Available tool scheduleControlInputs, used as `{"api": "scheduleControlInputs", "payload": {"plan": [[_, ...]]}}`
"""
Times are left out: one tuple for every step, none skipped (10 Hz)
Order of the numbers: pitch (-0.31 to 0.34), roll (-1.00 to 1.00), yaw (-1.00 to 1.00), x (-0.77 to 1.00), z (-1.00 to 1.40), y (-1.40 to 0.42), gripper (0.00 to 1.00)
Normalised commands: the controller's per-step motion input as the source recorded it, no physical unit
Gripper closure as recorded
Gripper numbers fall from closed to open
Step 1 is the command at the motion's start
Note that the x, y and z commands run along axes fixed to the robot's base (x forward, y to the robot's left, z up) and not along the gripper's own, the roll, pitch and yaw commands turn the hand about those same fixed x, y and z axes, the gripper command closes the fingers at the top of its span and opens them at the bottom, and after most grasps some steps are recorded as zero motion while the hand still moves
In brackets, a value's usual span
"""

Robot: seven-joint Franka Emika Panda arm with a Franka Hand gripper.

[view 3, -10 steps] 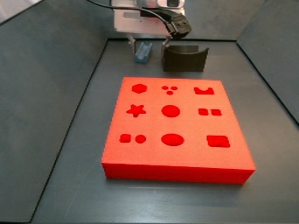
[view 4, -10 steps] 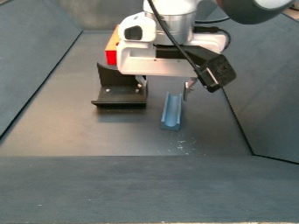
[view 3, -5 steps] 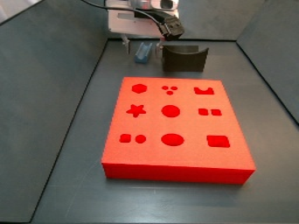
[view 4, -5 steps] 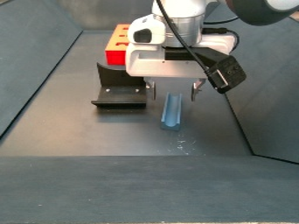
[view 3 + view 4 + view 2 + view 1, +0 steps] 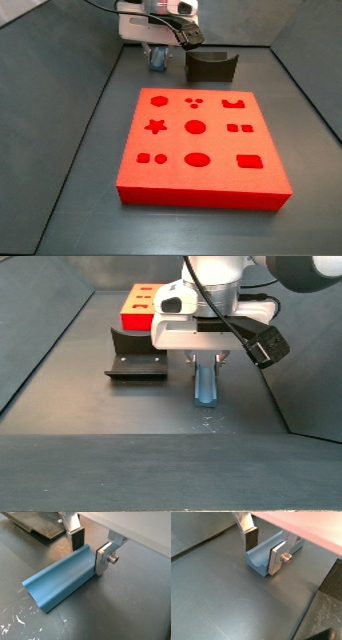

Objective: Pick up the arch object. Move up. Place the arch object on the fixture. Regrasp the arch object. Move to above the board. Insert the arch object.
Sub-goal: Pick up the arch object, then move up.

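Straddling the arch object (image 5: 61,579) with my claw (image 5: 89,548): pale blue piece lying flat on the dark tabletop (image 5: 127,607), open channel side up, long axis running out from between my fingers. In both wrist views one finger (image 5: 250,538) stands against one outer side face, the other finger (image 5: 276,558) sits against the opposite outer side face. Jaws narrow, plates at or nearly at the outer side faces; cannot tell from these views whether the pads press yet. Piece rests on the tabletop, not lifted.

Side view: arch object (image 5: 207,383) lies under my claw (image 5: 205,359) as a blue strip reaching toward 6 o'clock, flat on the tabletop (image 5: 94,416). Fixture (image 5: 135,356) is near, at about 9 o'clock from the piece, apart from it. Board (image 5: 138,307) shows behind the fixture, toward 11 o'clock, mostly hidden by my arm.

Other side view: claw (image 5: 159,50) at the far end of the tabletop, fixture (image 5: 211,66) just beside it at 3 o'clock, board (image 5: 203,148) well apart toward 6 o'clock.

Judgement: grip taken at one end of the piece so it can be carried and set in the fixture's dip for regrasping. Pick-up step, early in the task.
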Motion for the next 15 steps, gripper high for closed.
{"api": "scheduleControlInputs", "payload": {"plan": [[0.000,0.00,0.00,0.00,0.00,0.00,1.00],[0.000,0.00,0.00,0.00,0.00,0.00,1.00],[0.000,0.00,0.00,0.00,0.00,0.00,1.00],[0.000,0.00,0.00,0.00,0.00,0.00,1.00],[0.000,0.00,0.00,0.00,0.00,0.00,1.00],[0.000,0.00,0.00,0.00,0.00,0.00,1.00],[0.000,0.00,0.00,0.00,0.00,0.00,1.00],[0.000,0.00,0.00,0.00,0.00,0.00,1.00],[0.000,0.00,0.00,0.00,0.00,0.00,1.00],[0.000,0.00,0.00,0.00,0.00,0.00,1.00],[0.000,0.00,0.00,0.00,0.00,0.00,1.00],[0.000,0.00,0.00,0.00,0.83,0.00,1.00],[-0.017,0.01,-0.04,0.06,0.84,0.01,1.00],[0.018,-0.01,-0.04,0.02,0.71,0.00,1.00],[0.031,-0.01,-0.03,0.01,0.62,0.00,1.00]]}}
